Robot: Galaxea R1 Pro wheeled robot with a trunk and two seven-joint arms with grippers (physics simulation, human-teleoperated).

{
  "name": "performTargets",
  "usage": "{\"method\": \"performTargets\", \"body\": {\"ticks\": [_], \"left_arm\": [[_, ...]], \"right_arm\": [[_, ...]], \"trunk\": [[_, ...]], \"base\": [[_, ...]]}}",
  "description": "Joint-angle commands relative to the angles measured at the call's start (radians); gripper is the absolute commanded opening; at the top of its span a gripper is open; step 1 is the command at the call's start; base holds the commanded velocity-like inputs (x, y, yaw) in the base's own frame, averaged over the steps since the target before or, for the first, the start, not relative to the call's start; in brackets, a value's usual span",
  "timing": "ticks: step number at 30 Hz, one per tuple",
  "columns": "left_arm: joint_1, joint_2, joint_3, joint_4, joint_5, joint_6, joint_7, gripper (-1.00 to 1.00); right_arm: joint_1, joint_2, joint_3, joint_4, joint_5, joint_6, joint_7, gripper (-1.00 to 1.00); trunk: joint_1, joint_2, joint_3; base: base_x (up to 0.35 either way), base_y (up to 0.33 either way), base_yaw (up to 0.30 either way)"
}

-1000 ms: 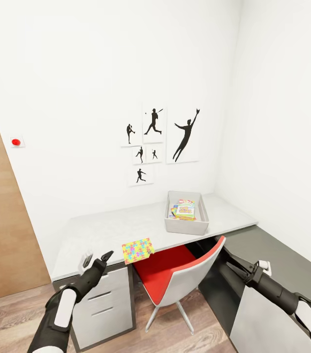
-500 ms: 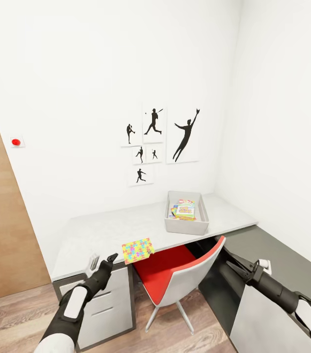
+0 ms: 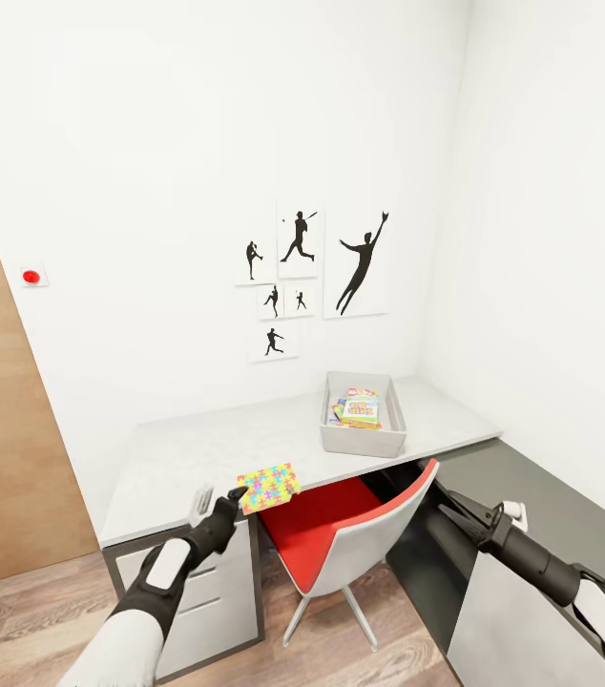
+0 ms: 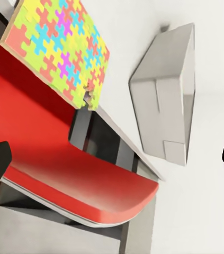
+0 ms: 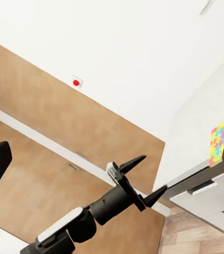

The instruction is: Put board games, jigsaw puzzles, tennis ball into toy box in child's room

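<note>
Fingers [image 3: 238,494] of the left gripper [image 3: 220,496] spread wide, empty, just short of the near corner of the jigsaw puzzle [image 3: 268,487], which lies flat at the front edge of the desk [image 3: 198,448] with that edge jutting a little over the red chair [image 3: 336,534]. Best to use the overhang: slide one finger under the jutting edge and one above, pinch on the edge itself, not from the top, then lift level so the thin square does not tip or slip. Worth keeping clear of the chair back below. After that, a carry across the desk to the toy box [image 3: 364,441], well apart from the puzzle toward the wall corner, with colourful boxes already inside; release low over the bin.

Left forearm reaching forward and up from below desk height, wrist roughly level with the desk edge. Right gripper [image 3: 448,508] low beside the chair, fingers parted and empty, arm stretched out over the dark side cabinet [image 3: 531,496], idle.
</note>
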Motion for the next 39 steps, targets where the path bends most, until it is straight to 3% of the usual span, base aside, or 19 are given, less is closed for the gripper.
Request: {"method": "performTargets", "body": {"ticks": [1,17,25,39], "left_arm": [[-0.003,-0.001,0.008,0.002,0.003,0.010,-0.002,1.00],[-0.042,-0.001,0.007,0.060,-0.007,0.008,-0.002,1.00],[-0.044,-0.001,0.007,0.097,-0.006,-0.067,-0.002,1.00],[-0.044,0.000,0.007,0.133,-0.008,-0.087,-0.003,1.00]], "right_arm": [[0.000,-0.001,0.003,0.000,-0.010,0.007,0.000,1.00],[0.001,-0.008,0.003,-0.051,-0.006,0.007,0.011,1.00],[0.024,-0.014,0.003,-0.123,-0.005,0.006,0.028,1.00],[0.038,-0.028,0.002,-0.132,-0.010,0.028,0.029,1.00]], "trunk": [[0.000,-0.001,0.000],[0.000,-0.001,0.000],[0.000,-0.001,0.000],[0.000,-0.001,-0.004]], "base": [[0.000,0.000,0.000],[0.000,0.000,0.000],[0.000,0.000,0.000],[0.000,0.000,0.000]]}}
